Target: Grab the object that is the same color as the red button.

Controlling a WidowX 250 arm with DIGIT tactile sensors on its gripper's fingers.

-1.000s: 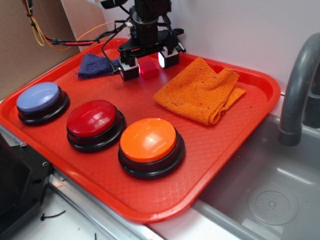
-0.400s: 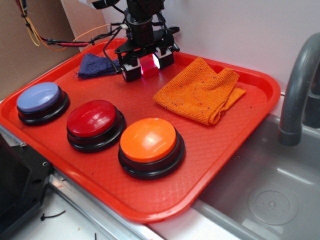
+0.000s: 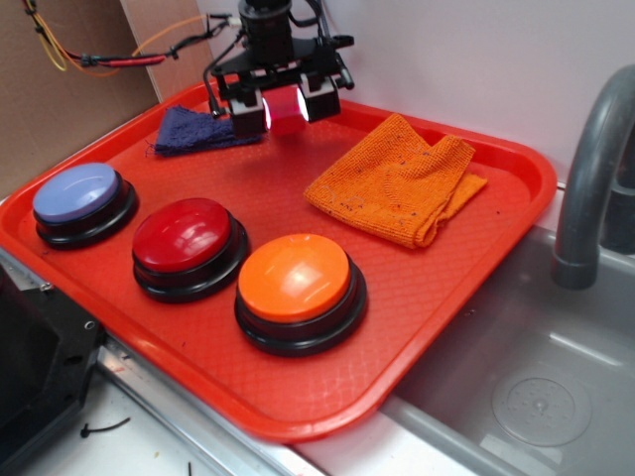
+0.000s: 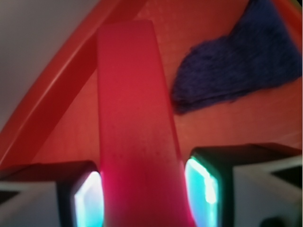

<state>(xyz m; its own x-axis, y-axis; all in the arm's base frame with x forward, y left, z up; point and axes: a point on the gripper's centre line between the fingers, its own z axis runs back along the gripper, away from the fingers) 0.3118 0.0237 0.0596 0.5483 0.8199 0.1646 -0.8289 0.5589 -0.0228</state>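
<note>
Claw (image 3: 283, 107) clamped on red block (image 3: 286, 108), lifted clear of tray (image 3: 496, 213) at far edge, above and just right of dark blue cloth (image 3: 189, 129). Block pinched between lit pads (image 4: 201, 178) near one end only, per wrist view. Slip or pivot risk if grip loosens; would drop toward tray rim. Red button (image 3: 184, 236) near left, untouched; orange cloth (image 3: 397, 183) to right, well clear.

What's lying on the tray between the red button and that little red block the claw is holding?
Nothing: in the exterior view only bare tray separates the red button from the red block held in the gripper.
</note>
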